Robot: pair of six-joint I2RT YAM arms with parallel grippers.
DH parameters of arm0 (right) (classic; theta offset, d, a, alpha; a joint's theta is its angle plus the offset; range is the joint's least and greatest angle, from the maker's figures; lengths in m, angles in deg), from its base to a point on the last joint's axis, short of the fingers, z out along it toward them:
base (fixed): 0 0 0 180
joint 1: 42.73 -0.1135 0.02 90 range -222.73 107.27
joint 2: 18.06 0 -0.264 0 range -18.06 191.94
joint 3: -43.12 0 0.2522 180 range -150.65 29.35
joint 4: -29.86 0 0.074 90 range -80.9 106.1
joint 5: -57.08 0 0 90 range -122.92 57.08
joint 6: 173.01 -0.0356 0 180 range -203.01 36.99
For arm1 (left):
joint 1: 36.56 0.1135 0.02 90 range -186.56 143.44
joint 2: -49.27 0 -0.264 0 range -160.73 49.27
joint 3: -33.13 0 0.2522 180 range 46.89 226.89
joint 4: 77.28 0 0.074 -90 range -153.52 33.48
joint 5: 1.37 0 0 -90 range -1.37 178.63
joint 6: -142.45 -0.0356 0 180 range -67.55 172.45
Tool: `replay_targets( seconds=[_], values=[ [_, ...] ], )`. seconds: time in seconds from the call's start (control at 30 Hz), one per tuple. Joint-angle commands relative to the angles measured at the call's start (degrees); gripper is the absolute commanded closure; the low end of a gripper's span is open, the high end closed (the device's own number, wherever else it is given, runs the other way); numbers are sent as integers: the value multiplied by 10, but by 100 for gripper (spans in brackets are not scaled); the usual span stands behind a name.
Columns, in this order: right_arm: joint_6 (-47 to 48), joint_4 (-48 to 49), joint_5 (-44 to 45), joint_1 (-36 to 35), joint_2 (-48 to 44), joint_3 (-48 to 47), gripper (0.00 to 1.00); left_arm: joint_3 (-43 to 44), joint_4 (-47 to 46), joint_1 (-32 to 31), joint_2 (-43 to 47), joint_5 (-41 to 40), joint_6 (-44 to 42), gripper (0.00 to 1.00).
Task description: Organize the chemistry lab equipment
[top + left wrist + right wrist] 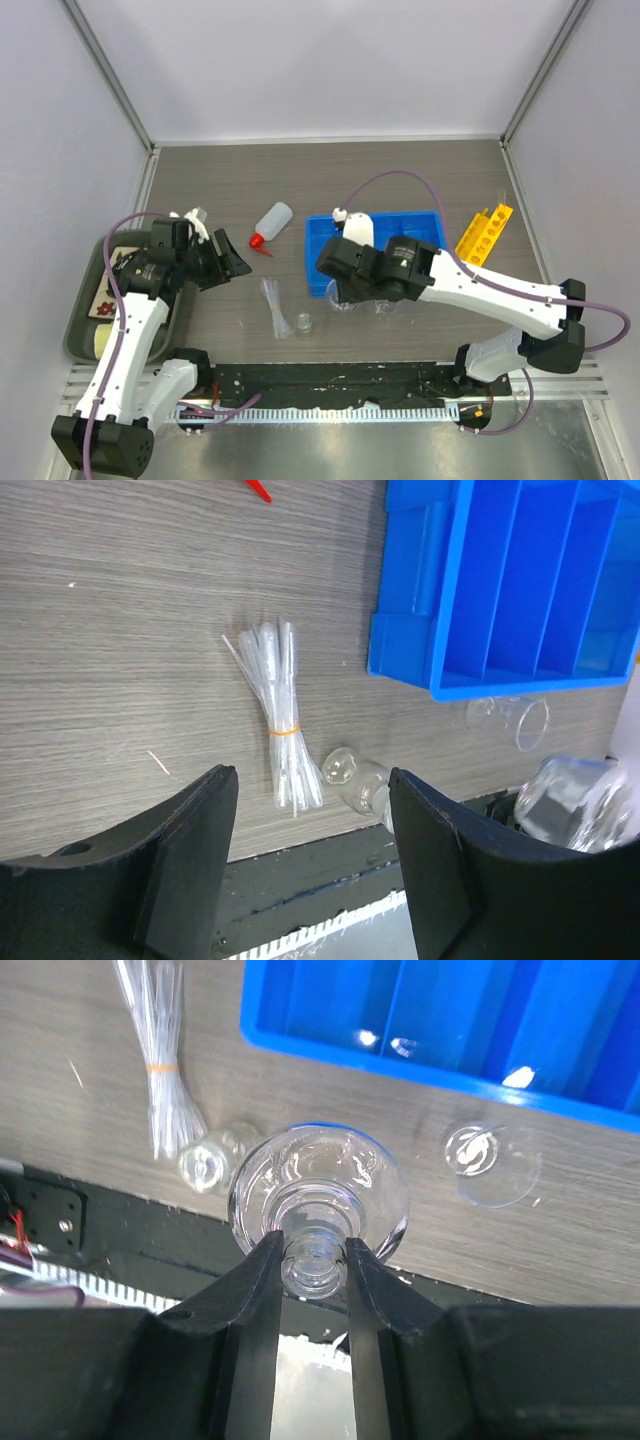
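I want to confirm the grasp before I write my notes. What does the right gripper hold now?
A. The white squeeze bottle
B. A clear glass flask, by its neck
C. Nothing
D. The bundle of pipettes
B. In the right wrist view, the right gripper is closed on the neck of the clear glass flask, and the pipette bundle lies apart from it.

Pipettes [275, 308] left of bin [415, 225], beaker [303, 323] just right of pipettes, rack [484, 234] right of bin

White-shelled arms [130, 340] with black joints and lilac cables [400, 175] end in a black left pincer [312, 780] and right pincer [313, 1250].
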Motion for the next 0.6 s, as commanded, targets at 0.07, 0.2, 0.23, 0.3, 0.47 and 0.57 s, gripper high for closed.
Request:
replay_targets(
  seconds=[0.07,0.2,0.23,0.3,0.47,0.57],
  values=[
    [42,-26,48,95,-20,-52,99,28,-3,-21,9,45,-19,32],
    [87,6,31,168,-9,-50,99,37,8,-38,1,41,-27,32],
    [97,12,20,182,-5,-49,99,40,9,-40,1,41,-30,32],
    [119,33,11,212,13,-49,99,41,11,-45,3,35,-32,32],
    [150,63,-15,250,61,-61,99,38,13,-50,1,27,-36,32],
    [161,82,-30,262,89,-67,99,38,12,-51,1,23,-37,32]
  ],
)
